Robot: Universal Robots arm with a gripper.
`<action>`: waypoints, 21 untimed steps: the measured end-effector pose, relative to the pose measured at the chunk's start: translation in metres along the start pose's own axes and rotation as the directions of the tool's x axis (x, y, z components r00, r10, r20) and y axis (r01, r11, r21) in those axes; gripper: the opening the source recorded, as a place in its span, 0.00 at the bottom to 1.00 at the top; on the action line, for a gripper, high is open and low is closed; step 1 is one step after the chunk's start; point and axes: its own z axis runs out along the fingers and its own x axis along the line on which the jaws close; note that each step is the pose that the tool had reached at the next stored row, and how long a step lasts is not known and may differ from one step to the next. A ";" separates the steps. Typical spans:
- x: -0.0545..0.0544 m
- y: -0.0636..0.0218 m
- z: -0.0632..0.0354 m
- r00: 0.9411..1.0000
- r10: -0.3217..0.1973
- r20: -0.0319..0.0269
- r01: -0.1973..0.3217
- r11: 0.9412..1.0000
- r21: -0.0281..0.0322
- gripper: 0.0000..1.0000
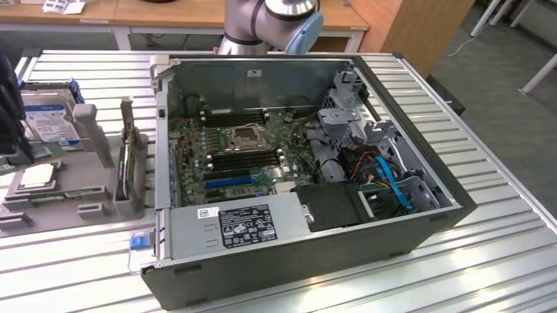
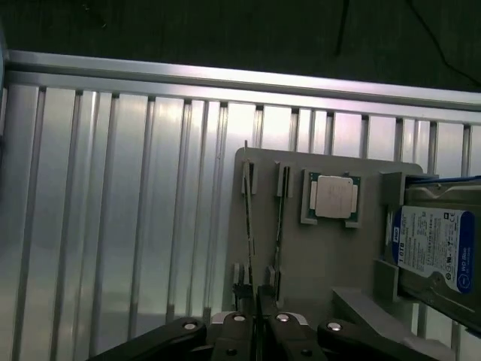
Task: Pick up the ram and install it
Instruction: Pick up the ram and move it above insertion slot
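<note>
The thin ram stick (image 2: 249,226), seen edge-on, is held above the grey plastic holder tray (image 2: 316,263) at the exterior view's left. Its end is lying right at the black gripper (image 2: 257,331). The gripper is clamping it.

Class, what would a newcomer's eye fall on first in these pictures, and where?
The open computer case sits mid-table in the exterior view, its motherboard and blue cable laid bare. In the wrist view, a grey holder carries a processor, a hard drive and a thin ram stick on edge.
</note>
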 end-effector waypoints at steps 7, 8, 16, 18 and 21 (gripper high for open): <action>-0.001 0.0014 -0.0316 1.000 0.000 0.000 0.000 1.000 0.000 0.14; -0.001 0.0016 -0.0364 1.000 0.000 0.000 0.000 1.000 0.000 0.14; -0.002 0.0032 -0.0727 1.000 0.000 -0.002 0.000 1.000 0.000 0.14; -0.002 0.0034 -0.0759 1.000 0.000 -0.002 0.000 1.000 0.000 0.14; -0.002 0.0025 -0.0761 1.000 0.000 -0.002 0.000 1.000 0.000 0.14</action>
